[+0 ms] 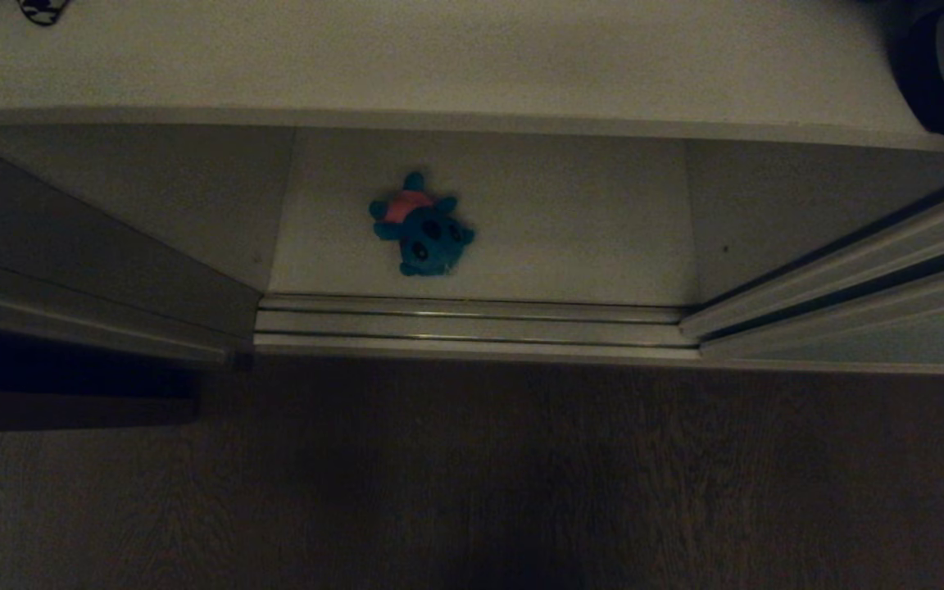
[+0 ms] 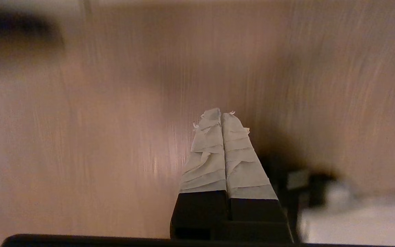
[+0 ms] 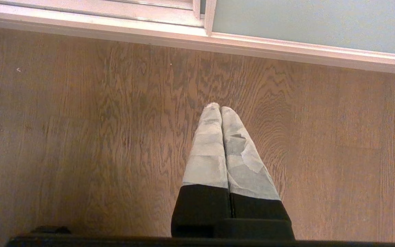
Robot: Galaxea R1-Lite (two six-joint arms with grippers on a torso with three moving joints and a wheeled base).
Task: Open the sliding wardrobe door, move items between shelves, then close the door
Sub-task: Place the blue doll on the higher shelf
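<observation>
My left claw [image 2: 221,115] is hanging pinched together and empty above wooden floor [image 2: 115,137]; the blue plush toy [image 1: 423,225] is lying beyond it on the bottom shelf [image 1: 587,238], and the sliding wardrobe door [image 3: 314,24] is standing open, awaiting closing.

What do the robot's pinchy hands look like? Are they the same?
Nearly twins. The left end effector has two long fingers that taper to a point, wrapped in wrinkly pale tape with frayed bits at the tip, on a black base. The right end effector matches, with smoother greyish tape. No cables show.
</observation>
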